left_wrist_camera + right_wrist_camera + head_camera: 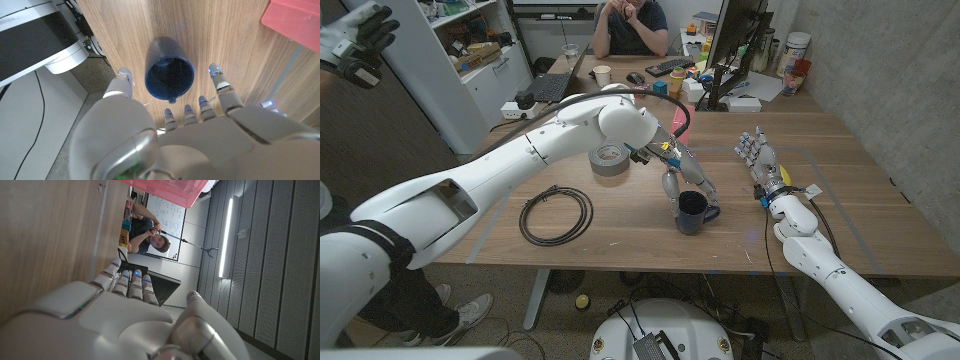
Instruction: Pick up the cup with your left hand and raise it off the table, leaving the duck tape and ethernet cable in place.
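The dark blue cup (692, 212) stands on the wooden table (840, 160) near its front edge; the left hand (677, 180) hovers over it, fingers (221, 86) spread either side of the rim, not yet gripping. The grasp and lift remain. The duct tape roll (610, 158) and coiled cable (556, 214) lie undisturbed, and the right hand (762, 160) waits open toward the right edge.

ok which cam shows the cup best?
Left wrist view: the cup sits centered, its open mouth visible between the left robot hand's spread fingers. In the head view that hand partly covers the cup. The right wrist view faces away.
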Controlling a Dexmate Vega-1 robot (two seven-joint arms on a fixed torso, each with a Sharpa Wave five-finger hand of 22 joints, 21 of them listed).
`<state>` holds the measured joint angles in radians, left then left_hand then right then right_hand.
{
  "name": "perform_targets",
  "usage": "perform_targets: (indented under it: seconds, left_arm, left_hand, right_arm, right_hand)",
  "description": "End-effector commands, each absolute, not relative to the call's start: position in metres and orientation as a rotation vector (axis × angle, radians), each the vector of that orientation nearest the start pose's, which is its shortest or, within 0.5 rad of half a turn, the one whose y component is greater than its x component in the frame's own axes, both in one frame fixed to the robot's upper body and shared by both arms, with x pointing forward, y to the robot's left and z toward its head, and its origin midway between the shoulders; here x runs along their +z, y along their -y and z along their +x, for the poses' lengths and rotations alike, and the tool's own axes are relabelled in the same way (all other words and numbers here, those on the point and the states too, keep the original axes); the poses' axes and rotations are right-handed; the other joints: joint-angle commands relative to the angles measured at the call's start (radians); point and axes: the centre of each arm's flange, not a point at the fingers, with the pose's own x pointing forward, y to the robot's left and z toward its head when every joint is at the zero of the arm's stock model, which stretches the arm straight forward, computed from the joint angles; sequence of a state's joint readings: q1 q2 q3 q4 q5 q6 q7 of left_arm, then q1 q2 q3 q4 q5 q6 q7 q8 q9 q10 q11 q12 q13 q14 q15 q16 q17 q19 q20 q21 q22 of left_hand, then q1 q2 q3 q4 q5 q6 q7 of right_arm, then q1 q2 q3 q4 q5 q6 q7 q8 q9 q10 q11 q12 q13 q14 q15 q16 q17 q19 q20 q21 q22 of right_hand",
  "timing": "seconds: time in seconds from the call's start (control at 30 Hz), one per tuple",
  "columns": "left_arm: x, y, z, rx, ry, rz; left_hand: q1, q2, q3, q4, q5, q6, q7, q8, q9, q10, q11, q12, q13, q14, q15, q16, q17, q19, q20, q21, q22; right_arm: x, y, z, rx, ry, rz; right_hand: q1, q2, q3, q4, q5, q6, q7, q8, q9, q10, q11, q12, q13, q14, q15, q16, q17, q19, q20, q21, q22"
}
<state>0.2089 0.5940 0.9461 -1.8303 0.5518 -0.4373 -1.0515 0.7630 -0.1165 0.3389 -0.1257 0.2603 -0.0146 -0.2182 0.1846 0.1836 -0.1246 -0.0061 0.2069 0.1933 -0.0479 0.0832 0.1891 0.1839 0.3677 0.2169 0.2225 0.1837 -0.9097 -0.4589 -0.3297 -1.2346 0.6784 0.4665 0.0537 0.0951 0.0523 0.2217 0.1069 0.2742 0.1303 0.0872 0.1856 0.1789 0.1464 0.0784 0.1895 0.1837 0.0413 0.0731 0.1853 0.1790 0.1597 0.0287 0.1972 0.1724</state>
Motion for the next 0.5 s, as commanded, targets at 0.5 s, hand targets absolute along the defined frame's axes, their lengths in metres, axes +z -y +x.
perform_targets:
  seconds: [0.5]
  left_arm:
    - [0.045,-0.003,0.505,1.562,-0.987,-3.123]
  left_hand:
    - [0.011,0.032,-0.018,0.011,0.007,-0.009,-0.001,0.002,0.004,-0.052,0.003,-0.012,0.003,-0.055,0.013,-0.01,0.005,0.036,0.002,0.005,0.004]
  right_arm:
    - [-0.062,0.308,0.641,0.159,0.682,0.144]
  right_hand:
    - [0.001,-0.015,-0.007,-0.001,0.006,0.005,-0.006,0.005,0.004,0.001,-0.01,0.003,0.003,0.005,0.01,0.007,0.004,0.0,0.004,-0.001,0.003]
